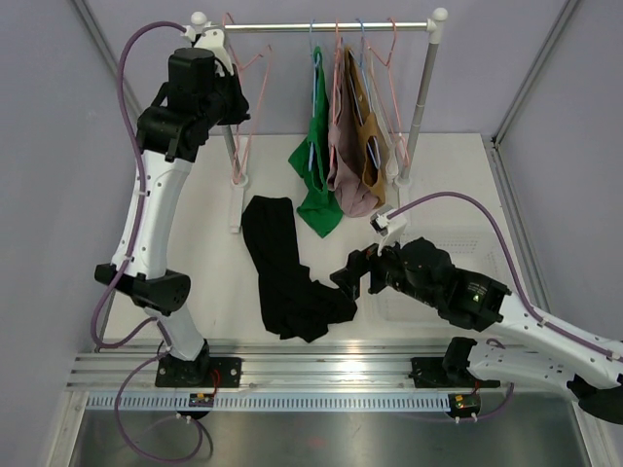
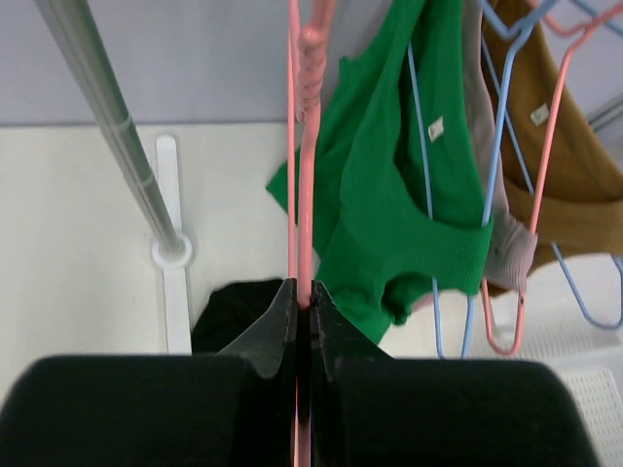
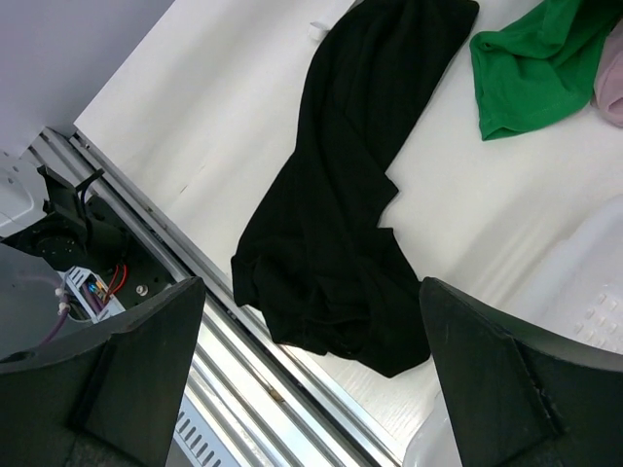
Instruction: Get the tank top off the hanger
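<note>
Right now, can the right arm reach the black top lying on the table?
Probably yes: the right gripper hangs open right over the black top, with nothing between them.

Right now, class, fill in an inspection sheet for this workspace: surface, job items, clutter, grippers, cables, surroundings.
Surface: white table, mostly bare.
Job's things: black tank top lying crumpled on the table, off the pink hanger.
Clutter: green top, mauve top and brown top hanging from the rack rail.
Grippers: left gripper shut on the pink hanger; right gripper open above the black tank top.
Cables: purple cables looping along both arms.
Surroundings: grey walls.
</note>
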